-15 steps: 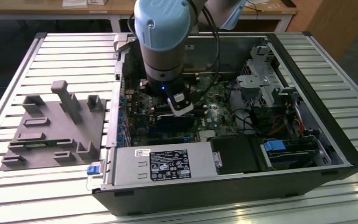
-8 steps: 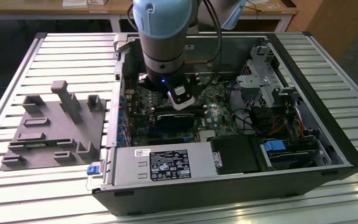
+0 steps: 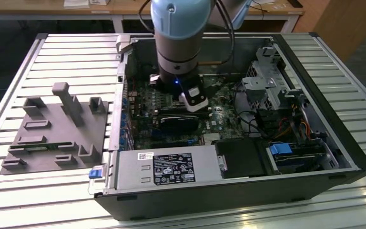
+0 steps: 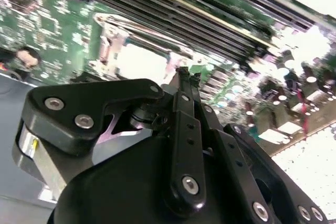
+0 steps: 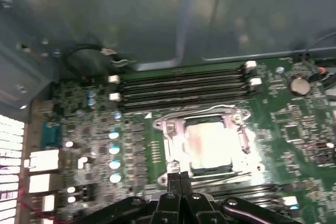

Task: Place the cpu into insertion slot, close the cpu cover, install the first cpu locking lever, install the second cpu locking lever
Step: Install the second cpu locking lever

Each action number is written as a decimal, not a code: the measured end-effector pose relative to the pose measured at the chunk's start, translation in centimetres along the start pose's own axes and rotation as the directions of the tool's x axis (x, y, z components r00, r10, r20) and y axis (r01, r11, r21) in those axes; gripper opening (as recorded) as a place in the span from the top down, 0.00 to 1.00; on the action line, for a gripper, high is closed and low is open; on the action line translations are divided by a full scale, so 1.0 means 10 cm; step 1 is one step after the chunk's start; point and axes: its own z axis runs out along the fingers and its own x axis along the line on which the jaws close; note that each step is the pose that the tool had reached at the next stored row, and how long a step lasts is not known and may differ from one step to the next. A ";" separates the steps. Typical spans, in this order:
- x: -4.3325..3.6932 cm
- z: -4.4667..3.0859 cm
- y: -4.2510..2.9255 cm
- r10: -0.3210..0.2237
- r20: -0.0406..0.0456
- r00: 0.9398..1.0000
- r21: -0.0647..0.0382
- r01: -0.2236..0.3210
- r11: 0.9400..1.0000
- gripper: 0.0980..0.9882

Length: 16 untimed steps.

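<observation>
On the exterior view's left, a grey moulded plastic fixture (image 3: 59, 131) lies flat on the slatted metal table (image 3: 17, 71), beside the open black computer case (image 3: 234, 191). Inside the case, the black gripper (image 3: 194, 102) hangs over the green circuit board (image 3: 228, 119) and hides the socket from that camera. Only the first wrist view shows the square black-rimmed insertion slot (image 5: 207, 145): the silver-grey square cpu (image 5: 212, 142) lies in it, framed by the thin silver cpu cover (image 5: 173, 127), just beside the long black memory slots (image 5: 184, 85). Both wrist views show the black fingers (image 5: 178, 182) pressed together, holding nothing.
</observation>
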 end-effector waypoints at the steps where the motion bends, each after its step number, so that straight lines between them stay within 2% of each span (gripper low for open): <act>1: -0.037 0.002 0.005 0.000 -0.001 1.000 0.000 0.000 1.000 1.00; 7: -0.253 0.012 0.037 0.002 -0.005 1.000 0.002 -0.002 1.000 1.00; 10: -0.291 0.019 0.058 0.002 -0.006 1.000 0.006 -0.002 1.000 1.00; 13: -0.287 0.033 0.098 0.002 -0.004 1.000 0.022 -0.001 1.000 1.00; 16: -0.277 0.056 0.161 0.000 0.000 1.000 0.047 0.000 0.999 1.00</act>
